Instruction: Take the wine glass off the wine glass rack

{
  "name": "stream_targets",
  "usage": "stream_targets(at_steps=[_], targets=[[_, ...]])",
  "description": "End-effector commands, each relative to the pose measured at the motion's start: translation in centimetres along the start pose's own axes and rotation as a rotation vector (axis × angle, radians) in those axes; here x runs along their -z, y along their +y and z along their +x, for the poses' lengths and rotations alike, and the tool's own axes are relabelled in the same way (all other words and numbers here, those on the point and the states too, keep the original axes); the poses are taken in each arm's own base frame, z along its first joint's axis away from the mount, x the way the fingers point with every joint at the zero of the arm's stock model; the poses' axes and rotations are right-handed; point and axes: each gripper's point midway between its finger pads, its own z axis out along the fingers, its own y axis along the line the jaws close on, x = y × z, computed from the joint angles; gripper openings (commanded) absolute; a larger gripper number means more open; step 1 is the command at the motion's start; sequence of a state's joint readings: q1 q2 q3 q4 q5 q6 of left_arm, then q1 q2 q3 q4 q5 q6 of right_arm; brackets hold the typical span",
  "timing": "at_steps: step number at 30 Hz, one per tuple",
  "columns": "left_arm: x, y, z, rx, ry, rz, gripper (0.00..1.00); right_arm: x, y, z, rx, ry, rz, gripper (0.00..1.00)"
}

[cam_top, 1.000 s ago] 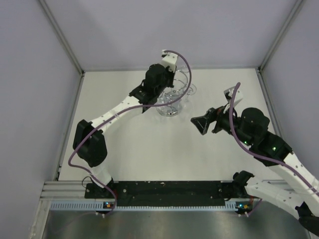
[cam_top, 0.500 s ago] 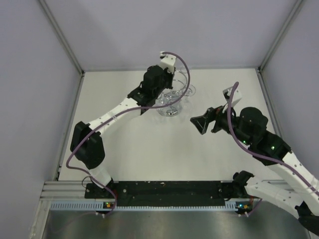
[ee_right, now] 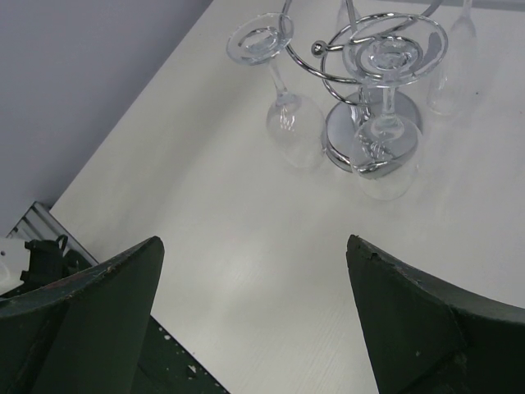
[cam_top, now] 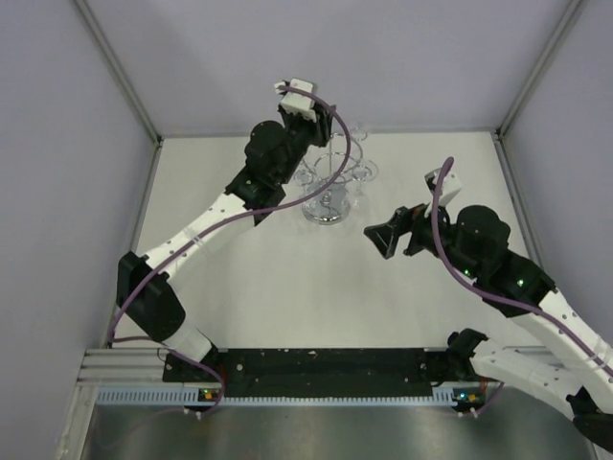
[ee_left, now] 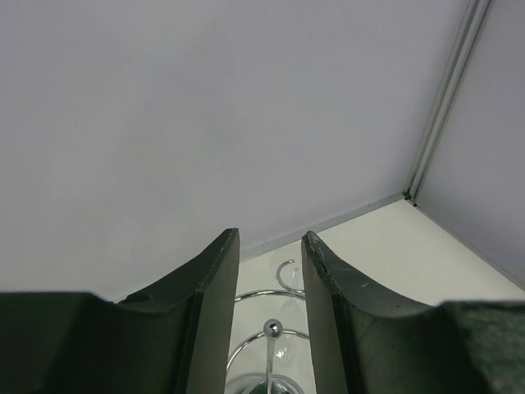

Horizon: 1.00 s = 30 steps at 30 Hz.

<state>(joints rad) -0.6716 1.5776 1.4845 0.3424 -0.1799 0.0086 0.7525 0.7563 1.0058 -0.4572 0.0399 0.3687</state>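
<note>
Toward the back middle of the flat white counter stands the shiny chrome wire wine glass rack, and two white-and-black robot arms reach for it from the near edge. The left arm stretches far back. The left hand is raised above the rack, its dark fingers a narrow gap apart with nothing between them. The right arm bends in from the right. The right hand is spread wide and holds nothing, apart from the rack and facing it.

The rack rests on a round mirrored base, with wire loops ringing its thin post. Clear stemmed wine glasses hang there with feet up and bowls down. In the right wrist view, one hangs in front of the base and another on the right. A third is just left of the base, tilted; I cannot tell whether its foot sits within a loop. The post's small chrome ball shows below the gap between the left fingers.
</note>
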Motion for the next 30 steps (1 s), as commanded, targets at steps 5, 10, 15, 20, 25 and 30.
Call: stream_targets(at_steps=[5, 10, 15, 20, 25, 30], targets=[[0.5, 0.3, -1.7, 0.008, -0.011, -0.016, 0.46, -0.5, 0.2, -0.9, 0.007, -0.034, 0.006, 0.94], [2.4, 1.5, -2.4, -0.008, 0.058, -0.066, 0.71, -1.8, -0.9, -2.0, 0.039, -0.041, 0.082, 0.95], [5.7, 2.9, -2.3, -0.031, 0.156, -0.107, 0.98, -3.0, -2.2, -4.3, 0.082, -0.074, 0.186, 0.96], [10.2, 4.5, -1.8, -0.021, 0.233, -0.162, 0.98, -4.6, -4.2, -6.3, 0.013, -0.088, 0.236, 0.96], [14.9, 5.7, 0.1, -0.003, 0.321, -0.204, 0.98, -6.6, -7.0, -7.1, -0.151, -0.079, 0.243, 0.95], [19.1, 5.7, 3.6, 0.046, 0.409, -0.199, 0.97, -8.2, -9.4, -7.1, -0.282, -0.067, 0.243, 0.94]])
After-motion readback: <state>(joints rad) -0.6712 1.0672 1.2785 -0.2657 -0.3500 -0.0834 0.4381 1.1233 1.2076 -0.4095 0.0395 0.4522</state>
